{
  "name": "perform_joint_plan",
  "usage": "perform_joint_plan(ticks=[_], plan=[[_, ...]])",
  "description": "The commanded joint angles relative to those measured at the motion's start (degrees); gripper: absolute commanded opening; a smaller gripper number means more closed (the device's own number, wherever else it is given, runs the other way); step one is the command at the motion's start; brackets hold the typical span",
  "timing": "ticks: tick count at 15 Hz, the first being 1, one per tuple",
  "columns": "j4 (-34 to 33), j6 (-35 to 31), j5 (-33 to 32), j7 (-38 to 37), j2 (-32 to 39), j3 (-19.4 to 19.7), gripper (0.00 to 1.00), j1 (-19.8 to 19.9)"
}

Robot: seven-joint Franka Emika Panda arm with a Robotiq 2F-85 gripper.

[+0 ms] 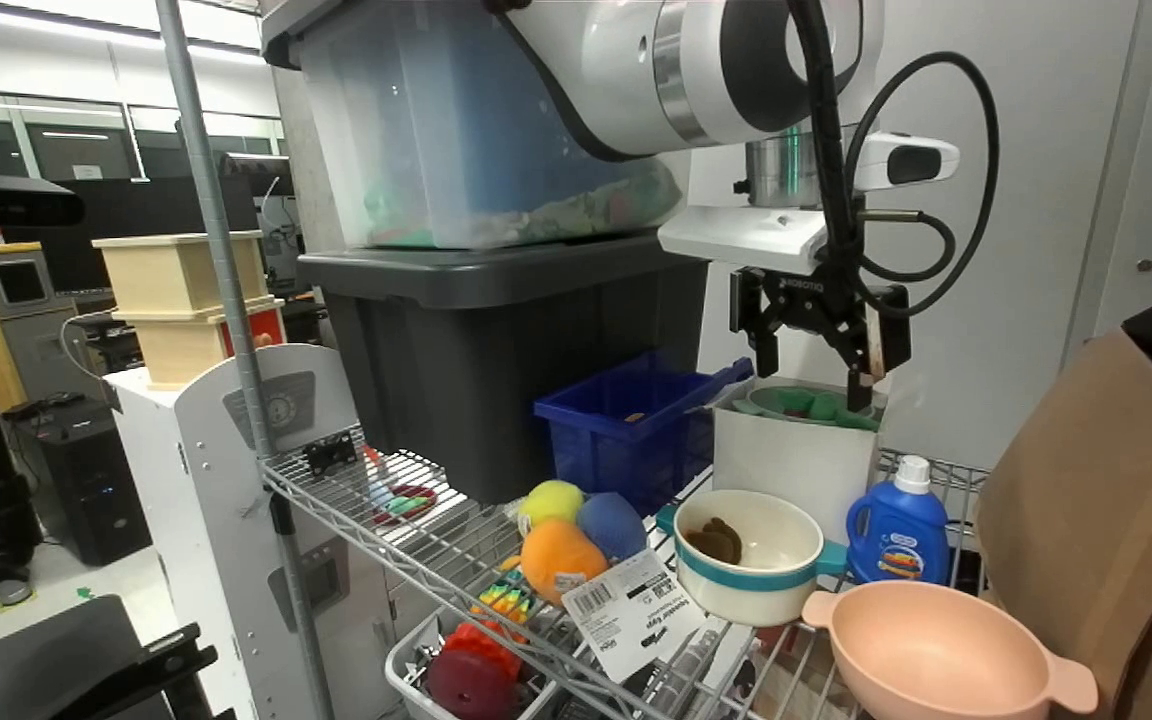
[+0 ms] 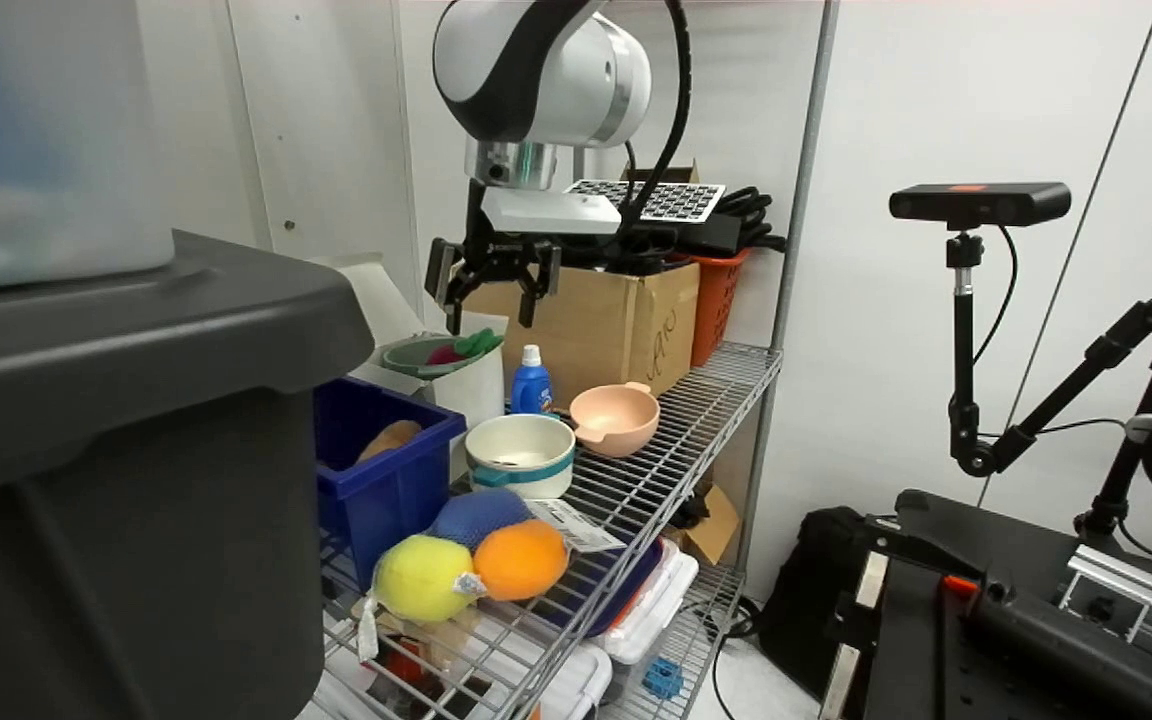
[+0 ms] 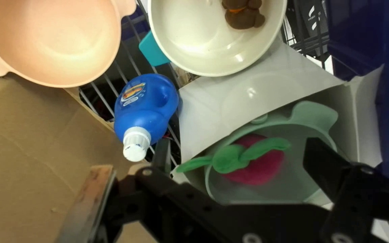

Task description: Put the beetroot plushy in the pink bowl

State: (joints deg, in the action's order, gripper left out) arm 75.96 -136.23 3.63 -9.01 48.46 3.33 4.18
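Claw (image 3: pixel 237 150) spread wide | beetroot plushy (image 3: pixel 257 165) below, apart from it (inside green bowl (image 3: pixel 295 168))

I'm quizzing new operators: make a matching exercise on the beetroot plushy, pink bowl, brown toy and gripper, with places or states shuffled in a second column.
Things
1. beetroot plushy
2. pink bowl
3. brown toy
4. gripper

Places or states
A. inside the white bowl
B. inside the green bowl
C. open, holding nothing
D. directly on the wire shelf

Right pairs: 1-B; 2-D; 3-A; 4-C
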Motion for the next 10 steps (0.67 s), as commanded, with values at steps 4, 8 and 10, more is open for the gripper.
perform_joint_plan(ticks=[4, 8, 10], plan=[[-6.2, 2.7, 0.7, 0.2, 3.5, -0.3, 1.00, 0.6], [-8.3, 3.5, 0.4, 0.2, 5.5, -0.1, 1.00, 1.0], [-9.0, 4.0, 0.2, 0.3, 6.5, 0.0, 0.80, 1.0]])
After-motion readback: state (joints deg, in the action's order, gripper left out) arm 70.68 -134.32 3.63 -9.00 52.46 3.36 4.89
